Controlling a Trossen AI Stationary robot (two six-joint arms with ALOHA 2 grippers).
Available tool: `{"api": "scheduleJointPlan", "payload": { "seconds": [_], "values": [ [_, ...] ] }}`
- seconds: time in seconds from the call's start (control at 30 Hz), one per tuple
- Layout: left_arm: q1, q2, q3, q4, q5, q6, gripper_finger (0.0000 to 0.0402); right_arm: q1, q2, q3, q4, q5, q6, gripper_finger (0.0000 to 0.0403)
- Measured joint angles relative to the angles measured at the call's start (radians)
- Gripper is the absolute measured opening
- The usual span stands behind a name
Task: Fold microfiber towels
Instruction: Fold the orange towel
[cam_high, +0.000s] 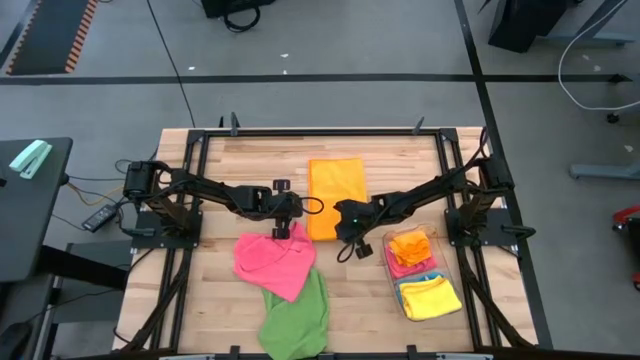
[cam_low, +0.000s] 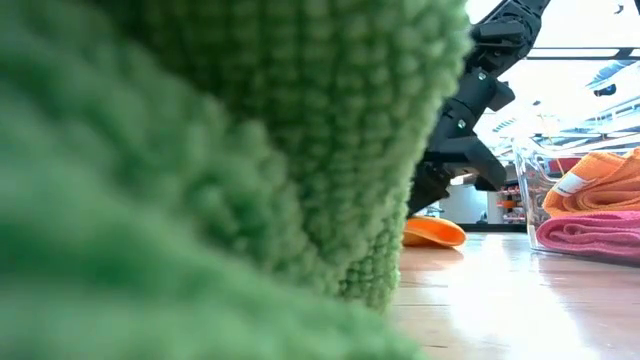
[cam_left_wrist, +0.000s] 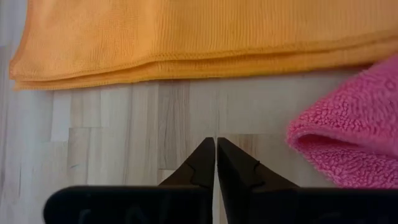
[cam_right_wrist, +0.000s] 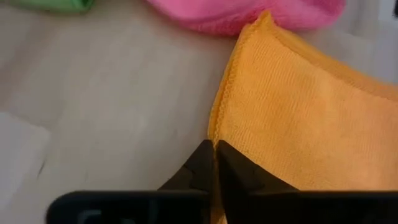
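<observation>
Wooden table (cam_high: 210, 300) carries the folded orange towel (cam_high: 335, 198) between my two grippers, and I keep my left gripper (cam_left_wrist: 216, 163) clenched empty beside its edge and my right gripper (cam_right_wrist: 214, 167) pinched shut at its corner, probably to fold it again.

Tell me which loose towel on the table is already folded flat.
The orange towel at the table's middle: a neat flat rectangle, while the pink towel and green towel lie crumpled.

Three towels lie loose on the worktop (cam_high: 200, 300): one orange towel (cam_high: 335, 195), one pink towel (cam_high: 272, 262) and one green towel (cam_high: 297, 318). One clear bin (cam_high: 440, 258) holds four more: an orange one (cam_high: 411, 245), a pink one (cam_high: 405, 267), a blue one and a yellow one (cam_high: 431, 297). Two arms, each with one tool.
</observation>
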Motion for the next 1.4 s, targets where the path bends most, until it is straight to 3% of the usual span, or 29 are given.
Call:
{"api": "scheduleJointPlan", "payload": {
  "seconds": [0.37,0.57,0.73,1.17,1.4],
  "values": [
    [0.000,0.000,0.000,0.000,0.000,0.001,0.0019,-0.006,-0.002,0.008,-0.036,-0.026,0.039,0.0004],
    [0.000,0.000,0.000,-0.010,0.000,-0.002,0.0019,-0.005,-0.002,0.064,-0.071,-0.198,0.074,0.0003],
    [0.000,0.000,0.000,-0.015,0.000,-0.002,0.0025,0.007,-0.002,0.130,-0.175,-0.272,0.101,0.0002],
    [0.000,0.000,0.000,-0.015,0.000,-0.002,0.0017,-0.039,-0.002,0.328,-0.533,-0.147,0.055,0.0002],
    [0.000,0.000,0.000,-0.014,0.000,0.003,0.0024,-0.090,-0.002,0.349,-0.560,-0.088,0.006,0.0001]
  ]
}}
